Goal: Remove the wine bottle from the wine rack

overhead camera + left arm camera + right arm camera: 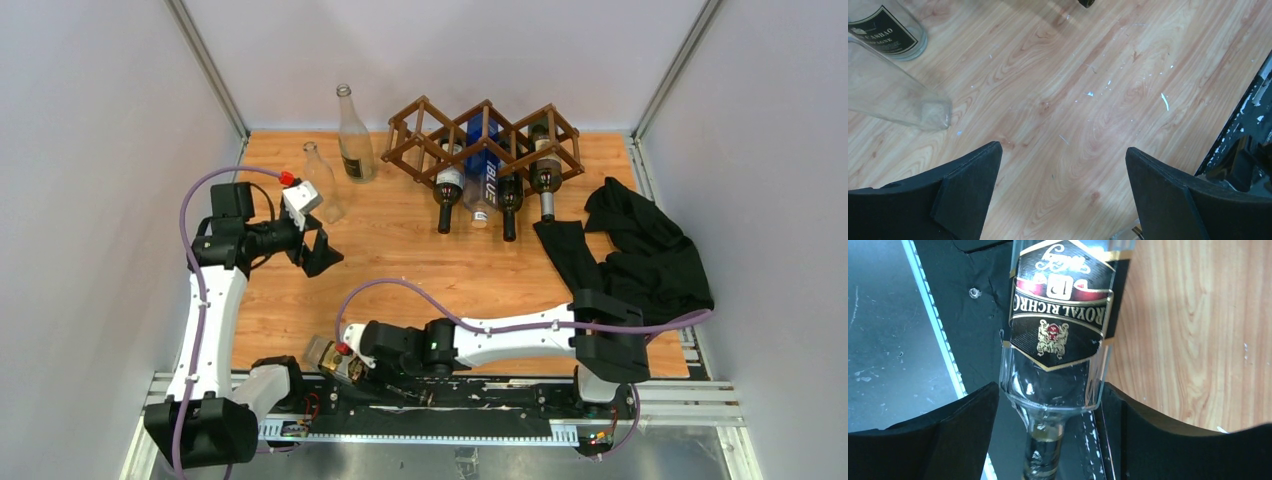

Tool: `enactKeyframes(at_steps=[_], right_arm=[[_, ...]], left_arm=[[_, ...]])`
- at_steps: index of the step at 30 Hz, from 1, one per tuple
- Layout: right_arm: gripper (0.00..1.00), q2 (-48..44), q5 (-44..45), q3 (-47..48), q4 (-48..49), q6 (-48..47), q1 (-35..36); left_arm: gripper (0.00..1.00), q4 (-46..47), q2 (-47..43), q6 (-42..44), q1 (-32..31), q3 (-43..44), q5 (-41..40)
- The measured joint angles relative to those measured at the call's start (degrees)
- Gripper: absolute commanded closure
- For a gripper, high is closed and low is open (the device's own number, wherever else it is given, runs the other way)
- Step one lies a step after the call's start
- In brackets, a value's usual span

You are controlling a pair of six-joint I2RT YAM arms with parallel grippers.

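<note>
Plainly, the wine bottle is lying between the fingers of the right gripper. Its shoulder is sitting at the fingertips, its neck is running back toward the wrist, and its body is pointing ahead along the seam where the wooden table meets the black edging. Both pads are sitting at the glass, but I cannot tell whether they are pressing or letting go. The wine rack, a lattice of thin dark wooden bars, is standing far ahead of this gripper and well apart from the bottle. I am judging the bottle to be stiff, smooth, slippery and breakable, probably light since its shoulder is showing clear, and likely to roll. The paper label is offering the surest hold. The left gripper is gaping wide over bare wood, grasping nothing, with a clear glass bottle ahead to its left.
</note>
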Motion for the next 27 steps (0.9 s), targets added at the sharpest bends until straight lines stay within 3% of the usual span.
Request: enactKeyframes(at_steps=[11,13,20,22,27], right_arm=[[0.26,7.08,6.21,0.2,5.88,-1.6,1.57],[0.33,8.48,7.74,0.28,6.82,-1.77,1.57],[0.9,8.22,9.6,-1.62,11.8,-0.66,0.52],[1.0,6.69,8.94,-3.76,12.76,-0.09,-1.22],[1.0,0.7,7.87,-8.59,12.22,0.83,-5.84]], left_arm=[[0.0,-0.31,-2.91,-1.92,0.0,1.51,0.02],[0.0,-0.31,-3.28,-2.25,0.0,1.68,0.02],[0.0,-0.31,-4.22,-2.43,0.0,1.84,0.07],[0.0,-0.39,-4.28,-1.42,0.0,1.84,0.13],[0.0,-3.08,-4.46,4.42,-1.22,1.79,-0.07]])
